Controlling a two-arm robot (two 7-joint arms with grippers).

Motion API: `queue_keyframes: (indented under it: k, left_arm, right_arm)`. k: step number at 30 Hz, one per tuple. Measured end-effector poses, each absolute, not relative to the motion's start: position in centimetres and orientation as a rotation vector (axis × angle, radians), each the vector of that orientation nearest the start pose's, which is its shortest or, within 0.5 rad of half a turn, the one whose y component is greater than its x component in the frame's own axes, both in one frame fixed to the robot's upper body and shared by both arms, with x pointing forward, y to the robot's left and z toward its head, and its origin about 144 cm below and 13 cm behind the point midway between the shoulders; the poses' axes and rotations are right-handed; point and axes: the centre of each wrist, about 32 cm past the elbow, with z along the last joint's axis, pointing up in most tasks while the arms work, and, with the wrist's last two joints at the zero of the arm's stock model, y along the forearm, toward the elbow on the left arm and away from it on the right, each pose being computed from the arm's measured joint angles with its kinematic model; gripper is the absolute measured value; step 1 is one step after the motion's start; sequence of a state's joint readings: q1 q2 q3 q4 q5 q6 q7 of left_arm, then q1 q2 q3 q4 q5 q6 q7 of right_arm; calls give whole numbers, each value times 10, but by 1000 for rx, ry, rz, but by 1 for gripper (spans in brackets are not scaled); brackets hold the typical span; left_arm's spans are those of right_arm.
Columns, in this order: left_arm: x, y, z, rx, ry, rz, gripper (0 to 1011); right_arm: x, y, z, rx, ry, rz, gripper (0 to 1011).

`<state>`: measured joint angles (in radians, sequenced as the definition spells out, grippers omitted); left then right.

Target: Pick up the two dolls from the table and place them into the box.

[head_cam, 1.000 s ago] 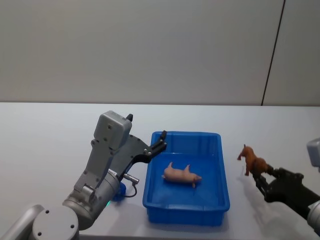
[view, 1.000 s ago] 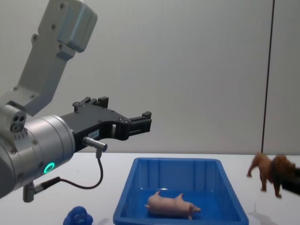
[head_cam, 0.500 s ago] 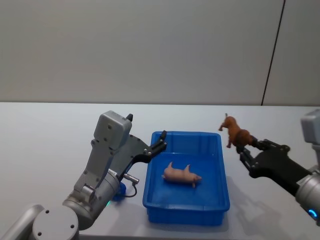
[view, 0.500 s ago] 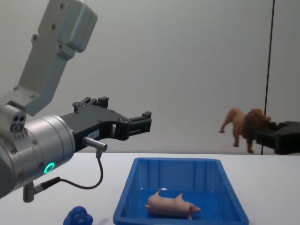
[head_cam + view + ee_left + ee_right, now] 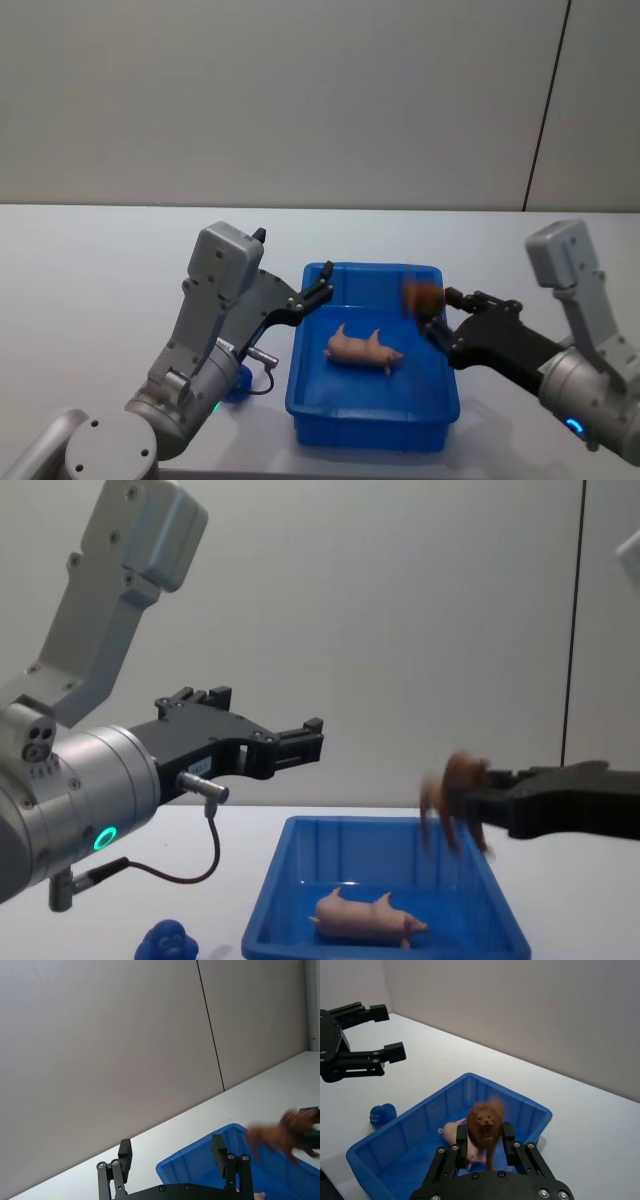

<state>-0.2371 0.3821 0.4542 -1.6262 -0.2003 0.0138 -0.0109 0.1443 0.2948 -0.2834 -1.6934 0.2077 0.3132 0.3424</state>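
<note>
Hanging above the right side of the box [image 5: 370,422], the right gripper [image 5: 434,306] is opening its fingers to let go of the brown lion [image 5: 421,297], and the lion shows blurred. From the chest it overlaps the box rim, legs pointing down. The right wrist camera has the lion's [image 5: 486,1124] face looking straight back between the two fingers. Down on the box floor the pink pig [image 5: 363,349] lies on its side, near the middle. Over on the left, the left gripper [image 5: 322,283] hovers by the box's far left corner, fingers spread wide and holding nothing. A small blue figure [image 5: 167,943] sits on the white table [image 5: 80,300], left of the box
</note>
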Motion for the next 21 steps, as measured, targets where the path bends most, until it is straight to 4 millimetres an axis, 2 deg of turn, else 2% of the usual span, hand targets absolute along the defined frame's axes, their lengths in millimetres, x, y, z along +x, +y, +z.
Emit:
queue_keyframes:
  k: [4, 9, 11, 13, 15, 17, 21]
  left_arm:
    - [492, 198, 1204, 61, -268, 1124, 1002]
    - [492, 198, 1204, 61, -268, 1124, 1002]
    - [492, 198, 1204, 61, -268, 1124, 1002]
    - [492, 198, 1204, 61, -268, 1124, 1002]
    - [492, 198, 1204, 61, -268, 1124, 1002]
    - [492, 198, 1204, 61, -268, 1124, 1002]
    - [492, 198, 1204, 61, -268, 1124, 1002]
  right_arm:
    - [484, -210, 1209, -197, 24, -928, 499]
    - [487, -204, 1207, -198, 17, -914, 684]
    - [487, -203, 1207, -195, 11, -912, 722]
    - [487, -203, 1207, -190, 6, -911, 752]
    - [487, -203, 1207, -182, -4, -911, 850]
    - [487, -203, 1207, -173, -17, -912, 868]
    - [487, -208, 1208, -160, -33, -923, 992]
